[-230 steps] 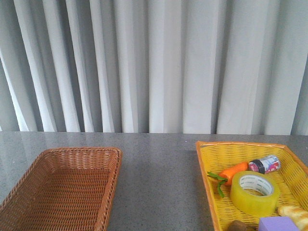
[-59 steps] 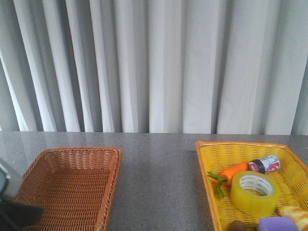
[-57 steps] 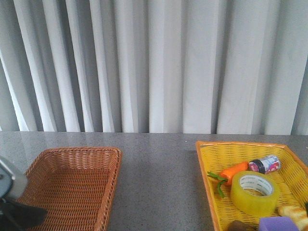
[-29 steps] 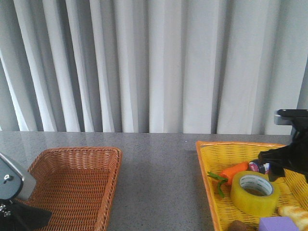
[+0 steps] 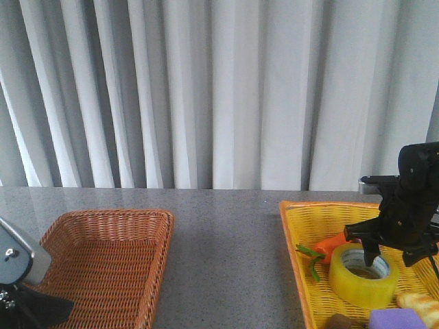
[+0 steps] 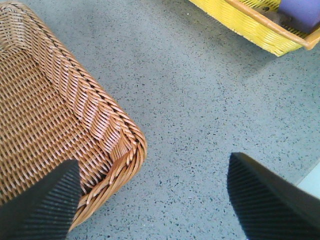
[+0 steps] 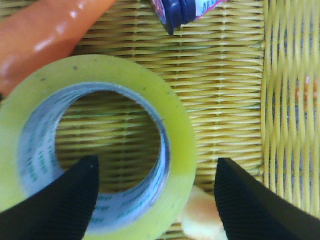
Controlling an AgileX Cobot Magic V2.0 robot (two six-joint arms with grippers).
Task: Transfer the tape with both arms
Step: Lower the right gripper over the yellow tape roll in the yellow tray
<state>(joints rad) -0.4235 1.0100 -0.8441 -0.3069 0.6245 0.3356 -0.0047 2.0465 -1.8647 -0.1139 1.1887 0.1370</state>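
Observation:
The tape (image 5: 362,277), a wide yellow roll with a white core, lies flat in the yellow basket (image 5: 292,236). My right gripper (image 5: 392,260) hangs open just over it. In the right wrist view the tape (image 7: 182,135) fills the middle, and the right gripper (image 7: 157,200) straddles the roll's wall: one finger (image 7: 60,205) is over the core hole, the other (image 7: 260,205) is outside the roll. My left gripper (image 6: 155,200) is open and empty, well above the table beside the corner of the brown wicker basket (image 6: 60,125). The left arm's grey housing (image 5: 15,259) shows at the lower left.
The yellow basket also holds an orange carrot (image 5: 332,245), a small can (image 7: 187,10), a purple block (image 5: 396,319) and a pale bread piece (image 5: 420,302) close to the tape. The brown wicker basket (image 5: 103,264) stands at the left. A grey curtain hangs behind the table.
My right arm has come in from the right and dropped over the tape. My left arm has risen slightly at the lower left. The tape has not moved.

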